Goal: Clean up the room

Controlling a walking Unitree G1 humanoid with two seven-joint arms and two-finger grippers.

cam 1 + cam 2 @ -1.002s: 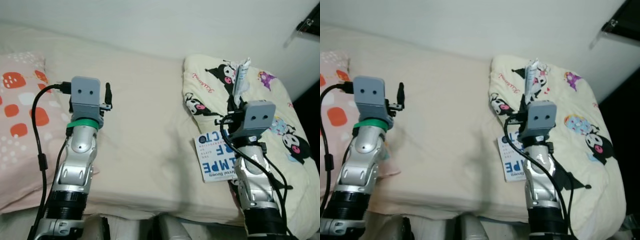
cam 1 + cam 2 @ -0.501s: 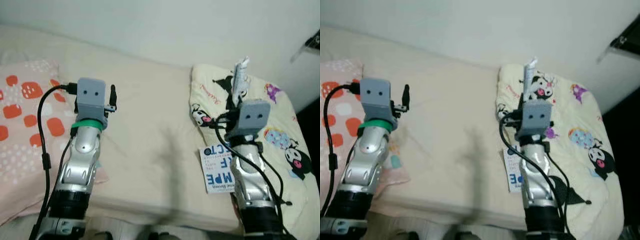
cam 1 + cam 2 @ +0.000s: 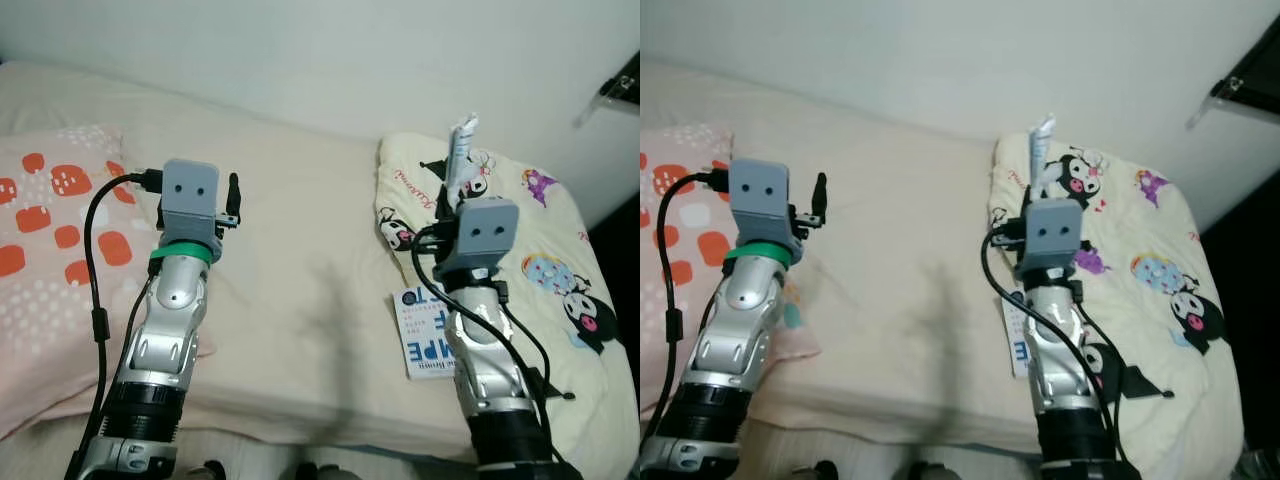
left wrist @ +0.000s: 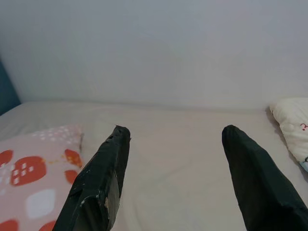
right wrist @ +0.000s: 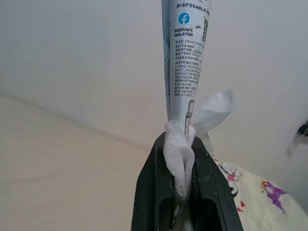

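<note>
My right gripper [image 5: 182, 149] is shut on a crumpled white tissue [image 5: 179, 154] and a flattened printed wrapper [image 5: 186, 57], which stick up above the fingers. The same wrapper [image 3: 460, 160] rises over the right wrist, held above a cream cartoon-print pillow [image 3: 540, 210]. A white and blue booklet [image 3: 425, 335] lies on the bed beside the right arm. My left gripper [image 4: 175, 139] is open and holds nothing, raised over the cream bedsheet [image 3: 300, 260].
A pink pillow [image 3: 50, 230] with orange and white spots lies at the left of the bed. A pale wall [image 3: 320, 50] runs behind the bed. A dark shelf edge [image 3: 620, 90] juts out at the upper right.
The camera has shifted, so more of the pink pillow shows at the left. The right gripper keeps hold of the tissue and wrapper, now a little further left over the cartoon pillow.
</note>
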